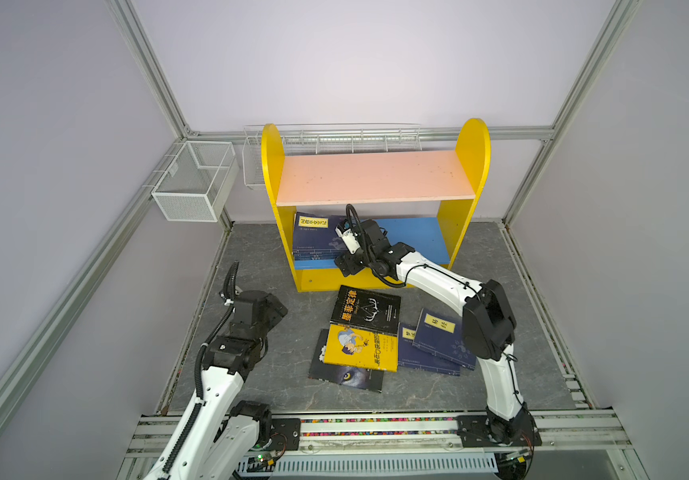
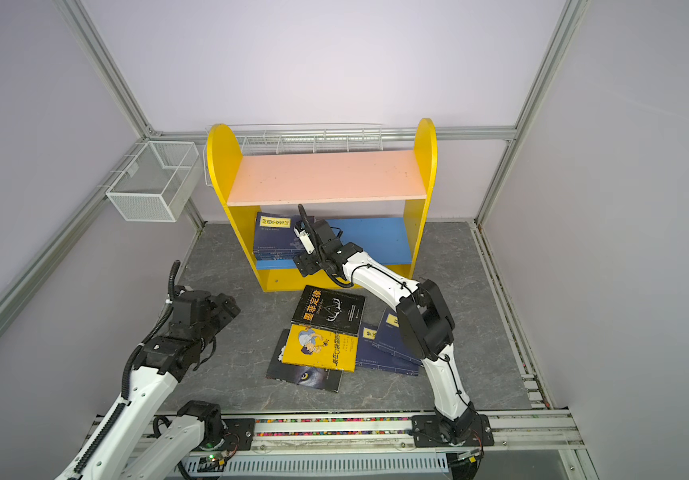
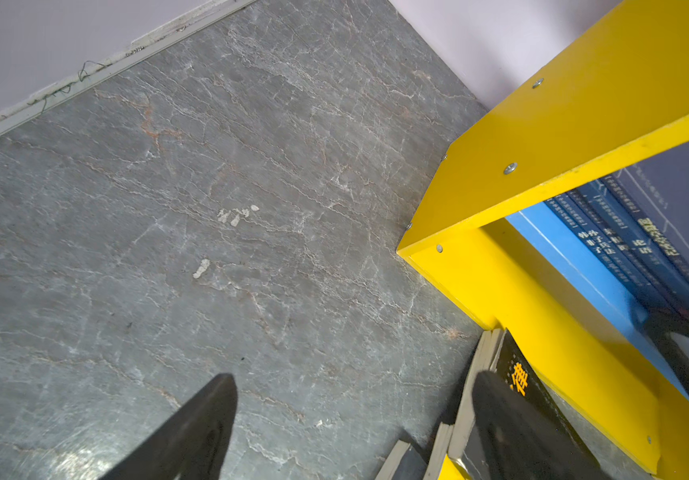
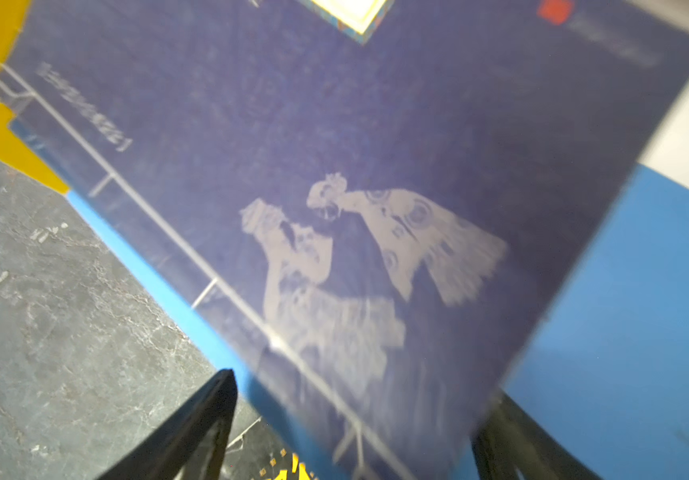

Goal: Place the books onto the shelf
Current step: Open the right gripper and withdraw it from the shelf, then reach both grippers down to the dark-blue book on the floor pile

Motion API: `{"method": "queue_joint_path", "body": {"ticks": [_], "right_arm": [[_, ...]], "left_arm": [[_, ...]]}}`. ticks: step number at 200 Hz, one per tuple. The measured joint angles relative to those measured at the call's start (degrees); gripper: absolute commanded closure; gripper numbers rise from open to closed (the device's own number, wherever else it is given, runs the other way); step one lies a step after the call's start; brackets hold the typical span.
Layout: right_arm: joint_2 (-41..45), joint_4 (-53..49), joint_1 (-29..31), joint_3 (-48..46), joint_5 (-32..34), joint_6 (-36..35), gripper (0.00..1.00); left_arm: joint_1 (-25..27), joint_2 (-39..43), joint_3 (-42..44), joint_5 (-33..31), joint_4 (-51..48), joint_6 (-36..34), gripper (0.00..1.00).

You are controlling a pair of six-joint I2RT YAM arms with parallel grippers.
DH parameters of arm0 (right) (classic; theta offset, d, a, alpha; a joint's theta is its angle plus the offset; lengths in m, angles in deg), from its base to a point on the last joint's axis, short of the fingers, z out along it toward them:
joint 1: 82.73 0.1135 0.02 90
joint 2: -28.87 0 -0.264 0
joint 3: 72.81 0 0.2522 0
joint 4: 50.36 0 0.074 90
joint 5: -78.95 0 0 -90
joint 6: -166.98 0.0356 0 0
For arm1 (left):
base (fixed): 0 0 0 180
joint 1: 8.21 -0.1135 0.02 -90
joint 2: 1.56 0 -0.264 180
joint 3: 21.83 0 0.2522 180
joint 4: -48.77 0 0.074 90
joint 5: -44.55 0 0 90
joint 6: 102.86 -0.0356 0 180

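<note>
A navy stack [image 1: 313, 241] of books lies flat at the left end of the blue lower board [image 1: 417, 239] of the shelf [image 1: 376, 176]. Just near of the shelf, on the gray tabletop [image 1: 251, 266], a black book [image 1: 365, 309] overlaps a yellow cartoon book [image 1: 361, 347], which rests on a wolf-eye book [image 1: 347, 376]. Two navy books [image 1: 442, 336] overlap to their right. The right gripper [image 4: 359, 399] is at the board's front edge, jaws wide, with the top navy cover's corner between them; I cannot tell whether they touch it. The left gripper [image 3: 355, 378] hovers over bare tabletop left of the shelf, jaws wide, holding nothing.
</note>
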Motion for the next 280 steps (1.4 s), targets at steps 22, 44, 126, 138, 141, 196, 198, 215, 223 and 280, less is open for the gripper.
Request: {"method": "queue_joint_path", "body": {"ticks": [22,44,126,138,141,196,198,215,223,280], "right_arm": [[7.17,3.06,0.02,-7.26,2.67,2.01,0.06],[15.63,5.11,-0.04,-14.45,5.14,4.76,0.06],[45.68,-9.60,-7.78,-41.51,9.31,25.18,0.08],[50.93,-13.60,-11.58,-47.84,8.15,28.15,0.08],[52.17,-14.51,-12.31,-49.40,7.72,28.76,0.08],[70.88,-27.08,-31.08,-69.61,-1.51,32.13,0.09],[70.90,-27.19,-31.36,-69.72,-1.79,32.04,0.09],[69.07,-27.43,-33.99,-69.61,-4.61,31.63,0.09],[67.06,-27.21,-35.06,-69.53,-5.68,31.56,0.09],[56.61,-20.39,-45.35,-73.90,-14.08,30.73,0.11]], "left_arm": [[0.04,-0.04,0.02,0.42,1.57,-1.05,0.10],[1.14,-0.68,0.74,0.31,4.70,-1.90,0.10],[28.13,-22.25,0.15,-3.78,21.68,-12.39,0.10],[32.11,-27.02,-2.12,-3.69,23.10,-15.80,0.10],[32.89,-28.02,-2.78,-3.69,23.32,-16.63,0.10],[43.69,-46.53,-19.08,0.90,25.55,-29.97,0.08],[43.89,-47.21,-19.67,1.33,25.59,-30.34,0.08],[44.94,-52.41,-24.48,4.04,25.64,-32.65,0.09],[45.24,-54.99,-26.77,5.29,25.68,-33.53,0.09],[46.90,-65.29,-36.50,9.68,22.77,-37.62,0.15]]}}
